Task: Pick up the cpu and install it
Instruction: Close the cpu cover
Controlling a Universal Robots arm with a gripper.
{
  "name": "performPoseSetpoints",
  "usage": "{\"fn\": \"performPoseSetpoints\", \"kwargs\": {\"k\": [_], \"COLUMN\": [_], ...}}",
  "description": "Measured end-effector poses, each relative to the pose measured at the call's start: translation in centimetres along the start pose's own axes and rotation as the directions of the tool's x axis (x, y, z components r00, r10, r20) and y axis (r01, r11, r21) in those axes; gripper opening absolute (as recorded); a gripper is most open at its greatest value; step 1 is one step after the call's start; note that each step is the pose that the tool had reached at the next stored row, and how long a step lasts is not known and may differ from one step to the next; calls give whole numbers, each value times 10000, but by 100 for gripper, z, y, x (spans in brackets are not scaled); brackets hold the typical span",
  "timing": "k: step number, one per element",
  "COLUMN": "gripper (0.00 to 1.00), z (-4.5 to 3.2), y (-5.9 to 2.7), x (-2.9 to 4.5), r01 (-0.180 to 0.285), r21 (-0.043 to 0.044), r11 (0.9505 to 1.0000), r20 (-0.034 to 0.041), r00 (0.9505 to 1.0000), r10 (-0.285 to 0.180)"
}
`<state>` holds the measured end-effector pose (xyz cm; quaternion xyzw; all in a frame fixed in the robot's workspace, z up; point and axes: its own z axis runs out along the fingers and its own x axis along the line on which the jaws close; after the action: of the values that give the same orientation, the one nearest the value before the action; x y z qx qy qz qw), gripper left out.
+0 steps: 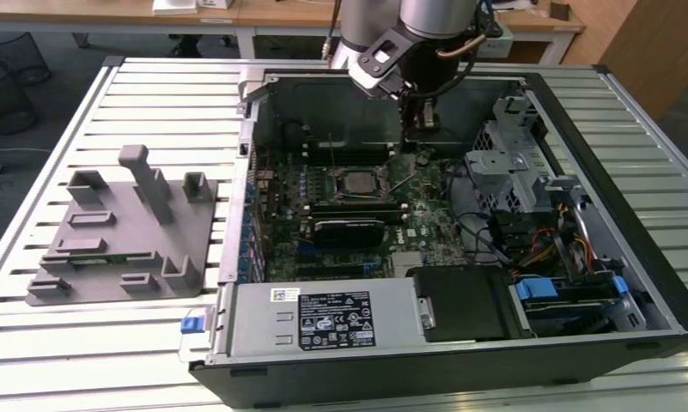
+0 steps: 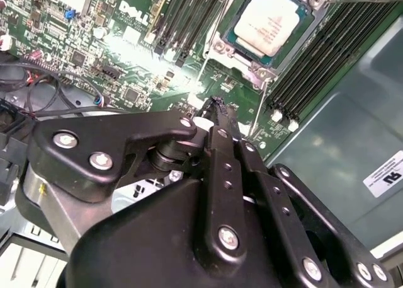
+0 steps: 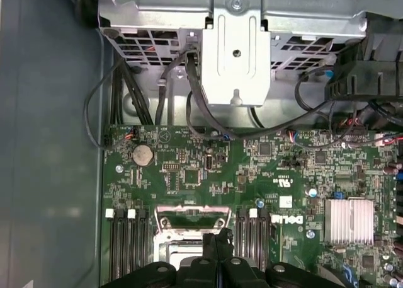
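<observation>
Exterior view, left to right. The pale grey slatted metal table (image 1: 126, 343) has bare slats along its near and left edges. A grey moulded plastic fixture with upright posts (image 1: 120, 249) stands close to the table's left rim and just beside the case.

The open black steel computer case (image 1: 435, 369) takes up the middle and right of the table, its walls standing on all four sides of the interior. Inside lies the green circuit board (image 1: 281, 257), with a silver box-shaped power supply (image 1: 320, 322) against the near wall.

The cpu (image 1: 353, 183), a small square chip with a shiny silver top, sits in the square dark metal-framed socket (image 2: 252, 67) near the board's centre, uncovered from above. Long black memory slots (image 2: 324, 55) run beside the socket, leaving narrow room on that side.

The black gripper (image 1: 417, 146) hangs inside the case, to the exterior view's right of the cpu and apart from it. In both wrist views the gripper (image 2: 214, 105) (image 3: 217, 236) has its fingers pressed together with nothing between them, its tips above the board beside a socket corner.

Further right, a grey perforated metal drive cage (image 1: 510, 163) and bundled cables crowd the case's right wall.

Beyond the table are wooden desks (image 1: 92, 10), dark wire baskets (image 1: 6, 69) and dark floor.
</observation>
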<state>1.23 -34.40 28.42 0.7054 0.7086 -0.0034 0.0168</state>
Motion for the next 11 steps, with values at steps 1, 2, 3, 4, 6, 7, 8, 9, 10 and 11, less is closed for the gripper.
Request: {"fn": "performPoseSetpoints", "kwargs": {"k": [1, 2, 3, 4, 6, 7, 8, 9, 10, 11], "gripper": [11, 11, 11, 11, 11, 11, 11, 11, 11, 11], "z": [4, 8, 13, 20, 33, 39, 46, 54, 62, 70], "y": [11, 25, 41, 54, 84, 103, 119, 136, 151, 167], "x": [1, 1, 3, 5, 9, 13, 18, 25, 35, 45], "r01": [0, 0, 1, 1, 1, 2, 3, 3, 3, 3], "r21": [7, 14, 26, 35, 54, 66, 78, 92, 109, 129], "r11": [10000, 10000, 10000, 10000, 10000, 10000, 10000, 10000, 9999, 9999], "r20": [-1, 0, 1, 1, 1, 2, 2, 3, 5, 8], "r00": [10000, 10000, 10000, 10000, 10000, 10000, 10000, 10000, 10000, 10000], "r10": [0, 0, -1, -1, -1, -2, -3, -3, -3, -3]}}
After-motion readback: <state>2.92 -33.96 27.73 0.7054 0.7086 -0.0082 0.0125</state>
